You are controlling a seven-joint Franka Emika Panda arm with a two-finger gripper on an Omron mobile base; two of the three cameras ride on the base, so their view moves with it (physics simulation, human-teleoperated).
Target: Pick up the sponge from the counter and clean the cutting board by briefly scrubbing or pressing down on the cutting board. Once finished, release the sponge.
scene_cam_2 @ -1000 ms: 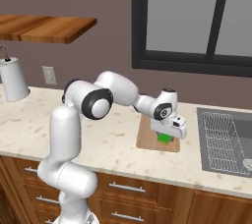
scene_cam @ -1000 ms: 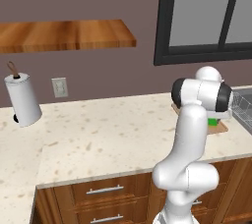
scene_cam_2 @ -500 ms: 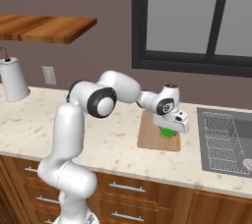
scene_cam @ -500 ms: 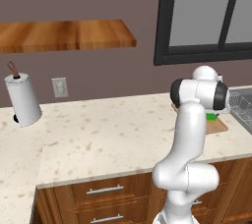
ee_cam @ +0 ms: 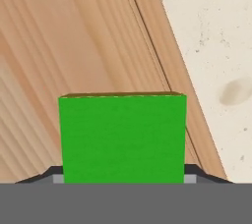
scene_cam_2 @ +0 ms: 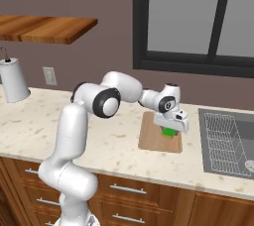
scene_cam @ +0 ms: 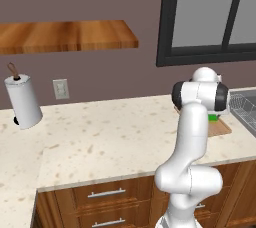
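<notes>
My gripper [scene_cam_2: 170, 126] is shut on the bright green sponge [scene_cam_2: 170, 132] and holds it low over the right part of the light-brown cutting board [scene_cam_2: 151, 136], which lies on the speckled counter [scene_cam_2: 111, 141]. I cannot tell whether the sponge presses on the wood. In the hand view the sponge [ee_cam: 122, 137] sits between the two dark fingertips [ee_cam: 47, 174] of the gripper [ee_cam: 123, 175], with the board's grain [ee_cam: 74, 36] behind it and the counter [ee_cam: 211, 36] past the board's edge. In the left base view a sliver of the sponge [scene_cam: 213, 118] and of the board [scene_cam: 220, 128] shows behind the arm.
A steel sink [scene_cam_2: 229, 143] with a wire rack lies just right of the board. A paper towel roll [scene_cam_2: 13, 79] stands at the far left by the wall, under a wooden wall shelf [scene_cam_2: 44, 27]. A dark-framed window [scene_cam_2: 198, 19] is behind the board.
The gripper, still holding the sponge, has slid a short way across the board toward the back wall, then barely moved in the last half second.
</notes>
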